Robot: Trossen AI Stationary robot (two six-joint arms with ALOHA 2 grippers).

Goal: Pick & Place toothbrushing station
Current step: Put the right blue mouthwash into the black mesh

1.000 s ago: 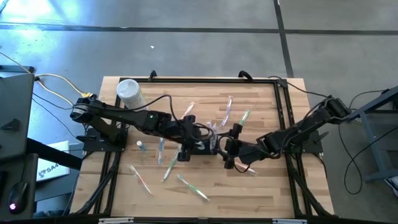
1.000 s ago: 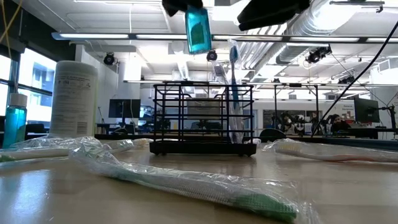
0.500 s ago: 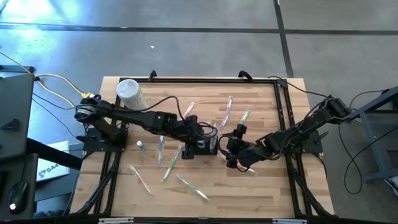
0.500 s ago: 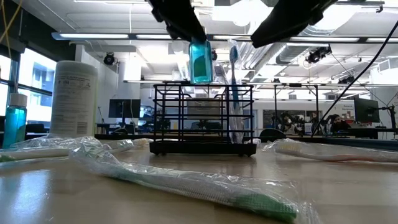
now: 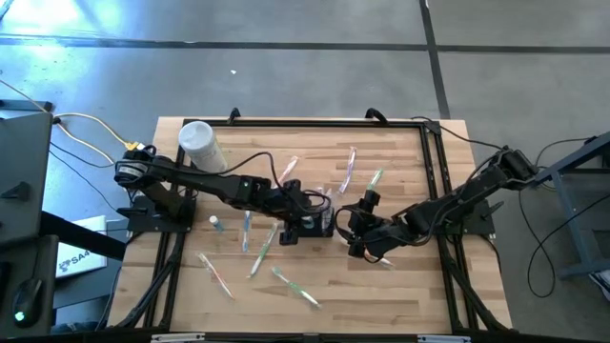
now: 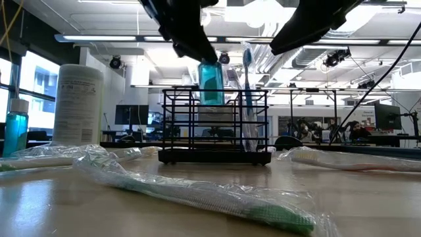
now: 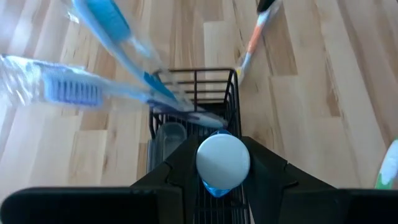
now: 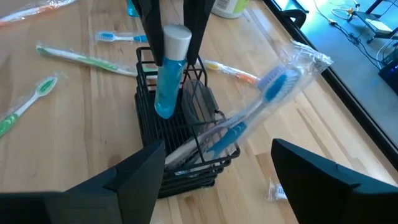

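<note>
The black wire caddy (image 6: 214, 125) stands on the wooden table near its middle; it also shows in the high view (image 5: 315, 217). Two wrapped toothbrushes (image 8: 261, 102) lean in its right end. My left gripper (image 7: 223, 171) is above the caddy, shut on a small blue bottle with a white cap (image 6: 211, 82). The bottle's lower end is below the caddy's top rim. My right gripper (image 8: 217, 180) (image 5: 355, 227) is open and empty, just right of the caddy. My left gripper pinches the bottle's upper end, at and just below the white cap (image 8: 176, 38), between its two fingers (image 8: 149, 28). The fingers come from above, pointing down. The bottle hangs nearly upright below them, its lower end (image 6: 211, 100) inside the caddy, clear of the bottom.
A tall white lidded container (image 6: 77, 105) stands at the far left (image 5: 198, 143). A second small blue bottle (image 6: 14, 128) stands left of it in the low view. Several wrapped toothbrushes (image 5: 257, 250) lie scattered on the table; one (image 6: 210, 197) lies close before the low camera.
My left gripper has gone down over the caddy with the blue bottle, staying shut on it. The bottle was well above the caddy's rim; now its lower end is inside the caddy. The bottle has stayed nearly upright.
</note>
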